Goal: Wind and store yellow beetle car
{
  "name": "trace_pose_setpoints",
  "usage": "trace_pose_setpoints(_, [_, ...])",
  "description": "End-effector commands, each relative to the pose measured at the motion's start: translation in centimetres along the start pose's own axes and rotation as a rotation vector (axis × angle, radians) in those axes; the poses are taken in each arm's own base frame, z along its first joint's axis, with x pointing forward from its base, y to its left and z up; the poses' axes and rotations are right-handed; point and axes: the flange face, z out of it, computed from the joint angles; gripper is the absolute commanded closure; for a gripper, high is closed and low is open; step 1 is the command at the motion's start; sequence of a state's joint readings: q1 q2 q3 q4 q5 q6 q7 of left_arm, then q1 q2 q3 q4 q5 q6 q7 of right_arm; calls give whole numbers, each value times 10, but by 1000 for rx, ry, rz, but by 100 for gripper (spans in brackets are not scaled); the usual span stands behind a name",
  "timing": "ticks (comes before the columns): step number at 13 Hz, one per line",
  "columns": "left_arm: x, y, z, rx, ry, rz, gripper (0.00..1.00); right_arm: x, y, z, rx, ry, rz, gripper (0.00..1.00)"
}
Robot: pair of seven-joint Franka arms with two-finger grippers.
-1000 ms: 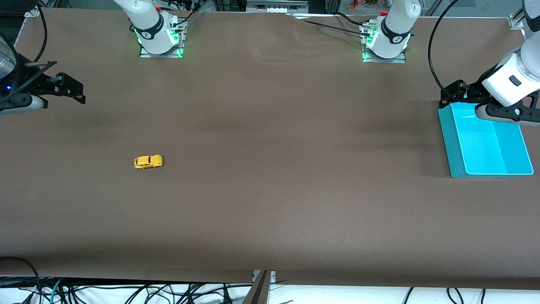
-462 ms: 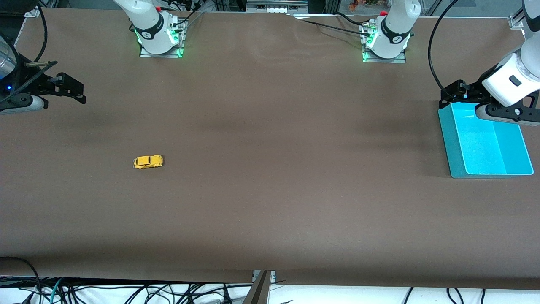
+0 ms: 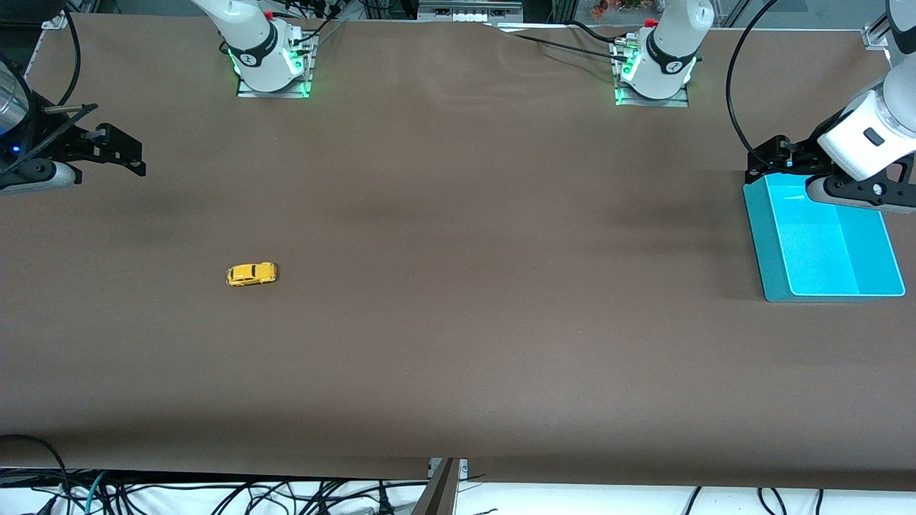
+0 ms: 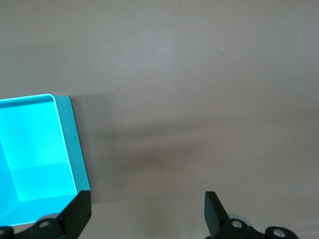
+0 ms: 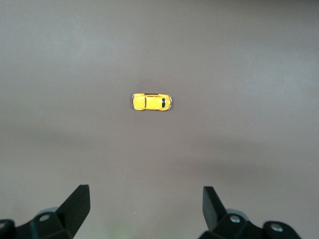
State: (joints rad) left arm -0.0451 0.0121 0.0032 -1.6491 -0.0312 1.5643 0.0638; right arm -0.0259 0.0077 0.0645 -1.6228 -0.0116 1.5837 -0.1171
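The yellow beetle car [image 3: 251, 274] stands on its wheels on the brown table, toward the right arm's end. It also shows in the right wrist view [image 5: 151, 102], small and well apart from the fingers. My right gripper [image 3: 118, 151] is open and empty, up in the air over the table's edge at the right arm's end. The turquoise bin [image 3: 823, 239] is empty at the left arm's end; its corner shows in the left wrist view [image 4: 35, 149]. My left gripper [image 3: 769, 159] is open and empty, over the bin's corner nearest the robots' bases.
The brown table [image 3: 458, 286] is bare between the car and the bin. Cables [image 3: 215, 497] hang below the table's front edge. The two arm bases [image 3: 272, 64] stand along the edge farthest from the front camera.
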Motion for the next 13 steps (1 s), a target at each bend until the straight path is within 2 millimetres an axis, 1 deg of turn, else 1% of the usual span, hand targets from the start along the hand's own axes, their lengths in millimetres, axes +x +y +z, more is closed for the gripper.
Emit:
trace_pose_setpoints(1, [1,-2,-6,25,-9,-3,0,4,-23,18,9,-50,-64,0])
trace_pose_setpoints(2, [1,-2,-6,26,-9,-3,0,7,-35,32,16,-76,-181,0])
trace_pose_setpoints(4, [1,-2,-6,25,-9,-3,0,13,-35,72,40,-129,-366,0])
trace_pose_setpoints(6, [1,-2,-6,25,-9,-3,0,15,-37,107,44,-129,-475,0])
trace_pose_setpoints(8, [1,-2,-6,25,-9,-3,0,16,-38,142,48,-108,-642,0])
trace_pose_setpoints(13, [1,-2,-6,25,-9,-3,0,20,-35,248,61,-47,-1085,0])
